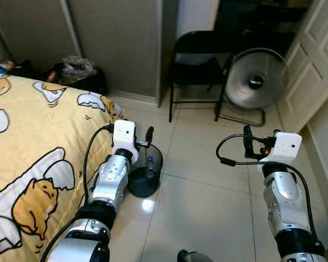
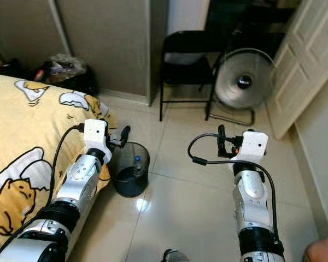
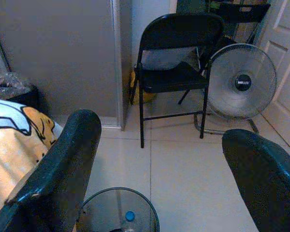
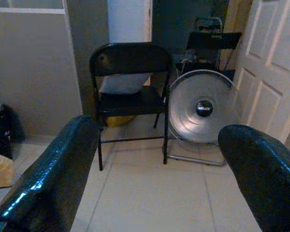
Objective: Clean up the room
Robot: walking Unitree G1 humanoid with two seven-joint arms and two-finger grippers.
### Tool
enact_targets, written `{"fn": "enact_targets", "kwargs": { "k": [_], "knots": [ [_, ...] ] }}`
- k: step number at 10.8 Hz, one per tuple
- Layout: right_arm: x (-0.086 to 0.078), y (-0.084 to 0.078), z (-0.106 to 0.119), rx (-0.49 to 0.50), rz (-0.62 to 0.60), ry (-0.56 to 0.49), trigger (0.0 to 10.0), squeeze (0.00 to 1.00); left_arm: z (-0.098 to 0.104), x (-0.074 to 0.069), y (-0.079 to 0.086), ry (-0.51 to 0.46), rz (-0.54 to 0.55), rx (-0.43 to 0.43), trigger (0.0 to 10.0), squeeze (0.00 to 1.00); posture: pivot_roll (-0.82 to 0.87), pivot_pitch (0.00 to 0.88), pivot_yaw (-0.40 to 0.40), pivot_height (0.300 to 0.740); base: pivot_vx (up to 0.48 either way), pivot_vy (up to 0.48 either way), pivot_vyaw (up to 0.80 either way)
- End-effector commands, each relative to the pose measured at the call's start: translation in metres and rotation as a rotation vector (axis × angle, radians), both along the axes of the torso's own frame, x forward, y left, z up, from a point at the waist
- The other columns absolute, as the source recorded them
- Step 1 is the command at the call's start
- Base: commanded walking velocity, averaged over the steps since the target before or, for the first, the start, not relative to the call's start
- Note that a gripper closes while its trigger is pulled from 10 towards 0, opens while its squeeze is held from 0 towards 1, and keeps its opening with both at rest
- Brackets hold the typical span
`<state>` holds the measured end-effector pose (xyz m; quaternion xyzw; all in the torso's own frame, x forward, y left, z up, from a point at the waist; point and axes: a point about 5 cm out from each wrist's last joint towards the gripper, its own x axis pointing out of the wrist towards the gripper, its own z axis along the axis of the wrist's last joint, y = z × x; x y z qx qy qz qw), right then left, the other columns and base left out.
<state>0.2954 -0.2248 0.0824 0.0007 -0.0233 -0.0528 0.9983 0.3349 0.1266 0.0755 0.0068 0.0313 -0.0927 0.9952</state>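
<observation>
While I look down through the left eye, my left gripper (image 1: 148, 137) hangs well above and short of the bin (image 1: 144, 176), which stands on the tiles beside the bed (image 1: 33, 158) with a bottle (image 1: 150, 166) already inside; the fingers hold nothing, and the right gripper (image 1: 248, 143) floats over bare floor, well apart from the bin, also empty. Through the right eye I get the same layout, with the bin (image 2: 131, 169) well below and ahead of the left fingers, and the chair (image 2: 185, 71) and fan (image 2: 241, 81) far beyond both arms. From the left wrist I see both fingers (image 3: 63, 169) spread wide with only air between them, the bin's rim (image 3: 117, 212) lower down and some way ahead and the bottle cap (image 3: 129, 216) showing inside. From the right wrist the fingers (image 4: 53, 174) are likewise wide apart and empty, pointing toward the chair and fan. I judge the drop done, so I should turn to hunt for more clutter.
</observation>
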Motion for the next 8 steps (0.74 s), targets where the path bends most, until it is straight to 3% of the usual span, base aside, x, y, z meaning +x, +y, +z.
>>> {"fn": "enact_targets", "kwargs": {
  "k": [1, 5, 6, 8],
  "knots": [
    [0.0, -0.001, 0.006, -0.018, 0.008, -0.023, 10.0, 0.0, 0.001, -0.001, 0.004, -0.019, 0.011, 0.01, 10.0, 0.0, -0.12, 0.0, 0.008, 0.74, 0.0, 0.0, -0.62],
    [0.0, 0.001, 0.006, -0.033, 0.021, -0.02, 10.0, 0.0, 0.003, -0.004, 0.002, -0.049, -0.02, -0.011, 10.0, 0.0, -0.12, 0.0, 0.004, 0.74, 0.0, 0.0, -0.62],
    [0.0, 0.001, 0.005, -0.037, 0.02, -0.018, 10.0, 0.0, 0.011, -0.005, -0.005, -0.102, -0.081, -0.023, 10.0, 0.0, -0.11, 0.0, 0.005, 0.74, 0.48, 0.0, 0.0],
    [0.002, 0.005, 0.004, -0.033, 0.025, -0.018, 10.0, 0.0, 0.012, -0.006, -0.006, -0.111, -0.107, -0.021, 10.0, 0.0, -0.1, 0.0, 0.007, 0.74, 0.48, 0.0, 0.0]
  ]
}}
